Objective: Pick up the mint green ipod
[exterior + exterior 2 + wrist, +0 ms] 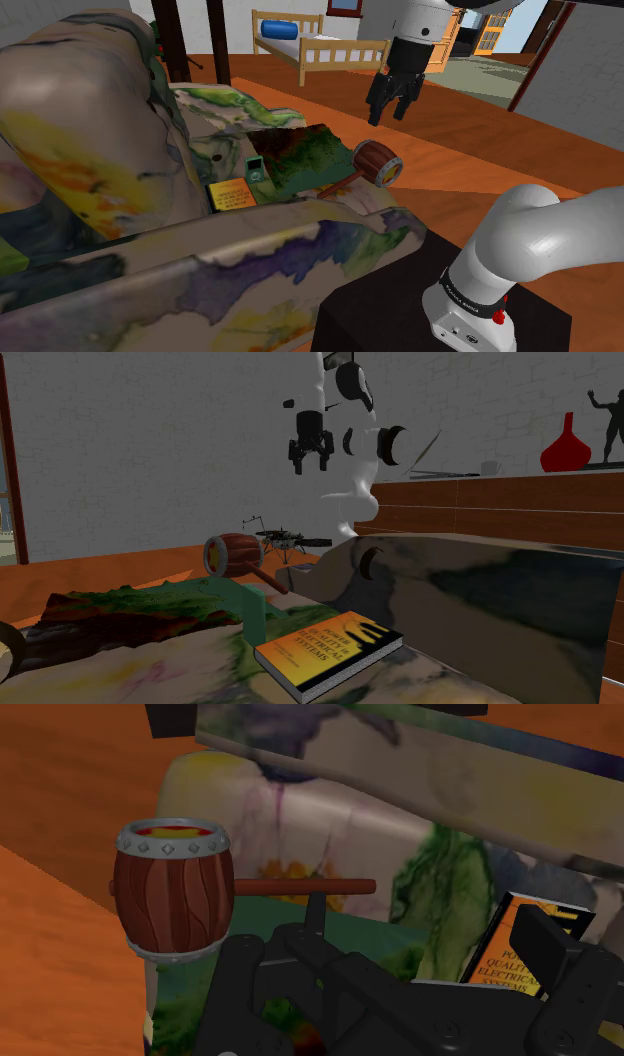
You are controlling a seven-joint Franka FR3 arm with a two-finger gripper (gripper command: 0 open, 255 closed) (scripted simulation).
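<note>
Bringing the gripper (388, 110), fingers apart and empty at upper centre, down onto the green ipod (257, 170) standing mid-frame beside the orange book (230, 194), steering clear of the mallet (375, 162).

The shoulder view looks down over the sofa (100, 120) from beside the stand (370, 310). The second exterior view sits low by the book (330, 650), which both show.

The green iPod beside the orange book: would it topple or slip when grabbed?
Probably tips easily: the iPod stands upright on its narrow end on the patterned seat. Thin and flat, so likely stiff and light; its smooth faces might slip.
</note>
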